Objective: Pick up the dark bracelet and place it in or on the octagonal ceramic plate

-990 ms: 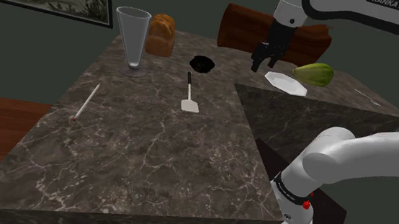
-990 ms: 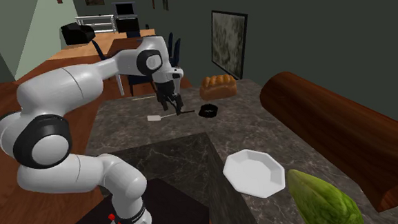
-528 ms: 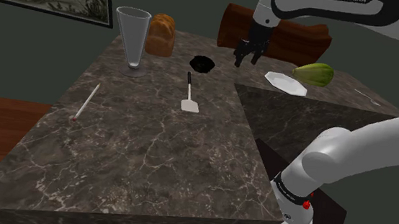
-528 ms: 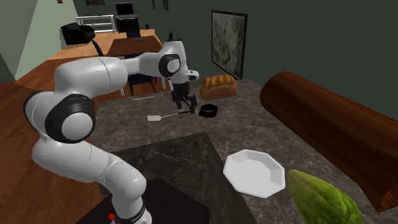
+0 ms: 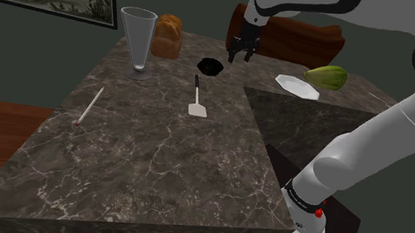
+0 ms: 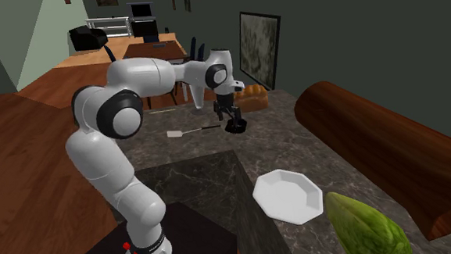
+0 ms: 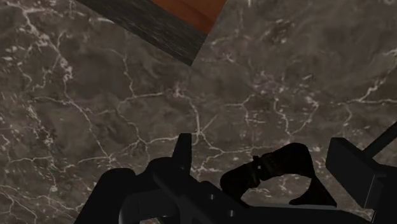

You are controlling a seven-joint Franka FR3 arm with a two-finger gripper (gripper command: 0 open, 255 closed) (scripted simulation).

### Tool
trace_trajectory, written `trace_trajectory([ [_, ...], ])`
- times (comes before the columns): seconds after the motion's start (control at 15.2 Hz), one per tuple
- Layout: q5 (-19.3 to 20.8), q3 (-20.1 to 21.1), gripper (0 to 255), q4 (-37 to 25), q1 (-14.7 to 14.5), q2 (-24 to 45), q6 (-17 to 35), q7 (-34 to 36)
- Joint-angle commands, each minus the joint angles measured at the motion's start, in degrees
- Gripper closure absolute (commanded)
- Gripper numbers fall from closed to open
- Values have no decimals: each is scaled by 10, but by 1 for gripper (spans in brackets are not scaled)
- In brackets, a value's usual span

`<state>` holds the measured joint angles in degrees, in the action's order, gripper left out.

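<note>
jaws are wide open with nothing in them, hanging just to the right of the dark bracelet lying on the counter, so the grab looks like basically a move over, then down

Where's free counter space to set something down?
Widest bare patch: the counter's near half, in front of the stick and spatula. Also between those two. Crowded along the far edge: glass, loaf, bracelet, with the open gripper hanging beside it. Plate and green vegetable sit close on the side wing.
</note>
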<state>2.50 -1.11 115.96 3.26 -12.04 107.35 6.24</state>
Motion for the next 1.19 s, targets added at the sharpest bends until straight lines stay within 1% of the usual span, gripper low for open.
trace_trajectory([
  [0.0, -6, -5, 0, -33, 2, 45, 13, -5],
  [0.46, -34, -17, 0, -178, 13, 198, 22, -25],
  [0.92, -34, -17, 0, -139, 14, 210, 72, -26],
  [1.12, -34, -17, 0, -136, 14, 211, 77, -26],
])
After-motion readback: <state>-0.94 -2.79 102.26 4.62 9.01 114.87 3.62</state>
